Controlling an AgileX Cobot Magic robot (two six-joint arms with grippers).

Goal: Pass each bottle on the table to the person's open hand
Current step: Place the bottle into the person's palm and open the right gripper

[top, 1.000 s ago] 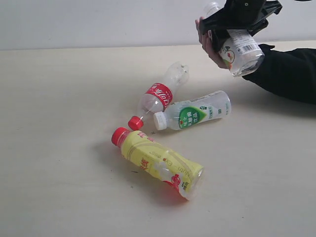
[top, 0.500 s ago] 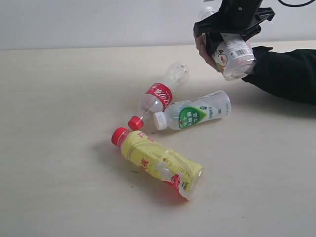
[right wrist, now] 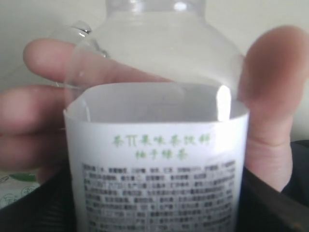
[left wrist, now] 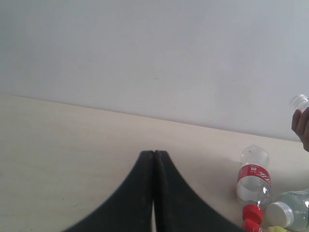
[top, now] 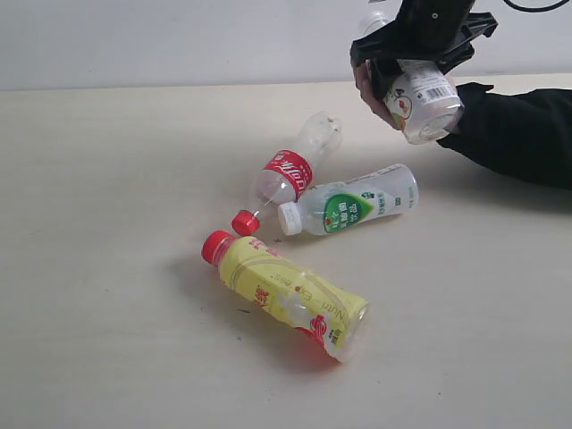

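Surface pale beige | right pincer open around white-label bottle, against hand | left pincer together, tips touching

Exterior high oblique over pale beige flat bench, left wrist low, distant, sharing clear red-labelled plastic bottle, right wrist tight on clear white-labelled plastic bottle

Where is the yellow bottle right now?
Exterior view, lower middle: the yellow bottle lies on the table, just below the red-label bottle and green-label bottle.
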